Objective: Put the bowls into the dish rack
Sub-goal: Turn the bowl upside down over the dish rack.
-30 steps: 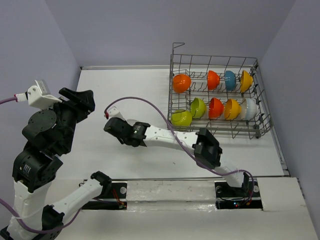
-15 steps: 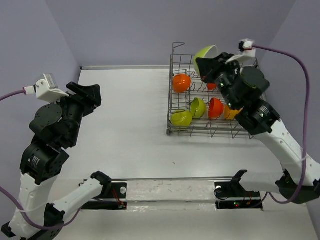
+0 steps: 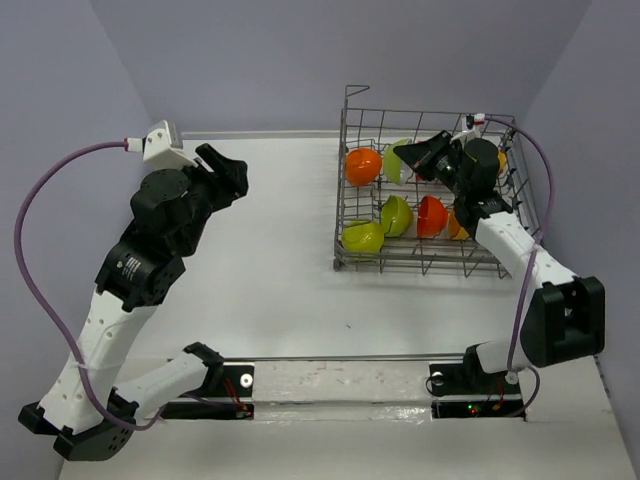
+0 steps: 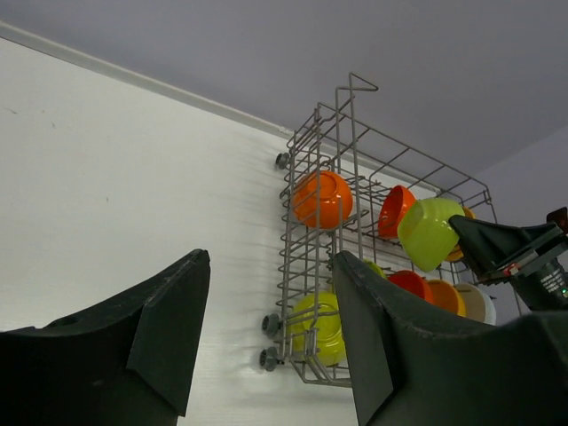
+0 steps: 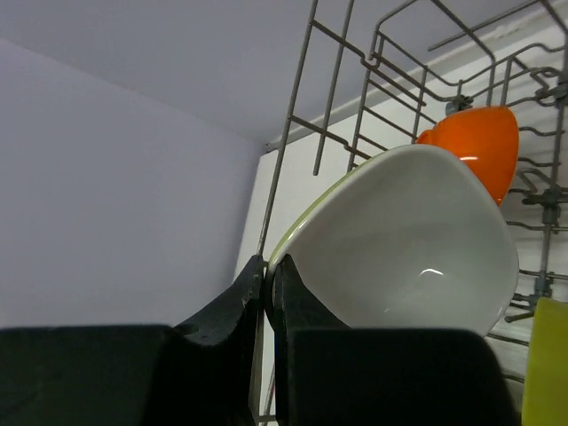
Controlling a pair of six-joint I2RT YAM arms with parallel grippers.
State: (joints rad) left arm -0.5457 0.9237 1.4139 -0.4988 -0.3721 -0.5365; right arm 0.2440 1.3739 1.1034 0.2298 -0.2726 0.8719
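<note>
The dish rack (image 3: 341, 190) stands at the back right of the table. My right gripper (image 3: 420, 157) is above its back row, shut on the rim of a lime green bowl (image 3: 398, 161) with a white inside (image 5: 417, 240). That bowl hangs tilted beside an orange bowl (image 3: 363, 165). Lime (image 3: 396, 213), red (image 3: 431, 215) and yellow-green (image 3: 362, 236) bowls stand in the front row. My left gripper (image 3: 225, 175) is open and empty over the table's left side. In the left wrist view it (image 4: 271, 257) faces the rack (image 4: 351, 115), with the held bowl (image 4: 429, 232) in sight.
The rack's tall wire sides stand below my right gripper, and an upright wire (image 5: 297, 115) runs close by its jaws. The right arm's cable (image 3: 530, 260) loops over the rack's right end. Walls close the table at the back and on both sides.
My right gripper has come down with the lime green bowl from above the rack's back edge toward the back row. The left arm has swung toward the back and right.
</note>
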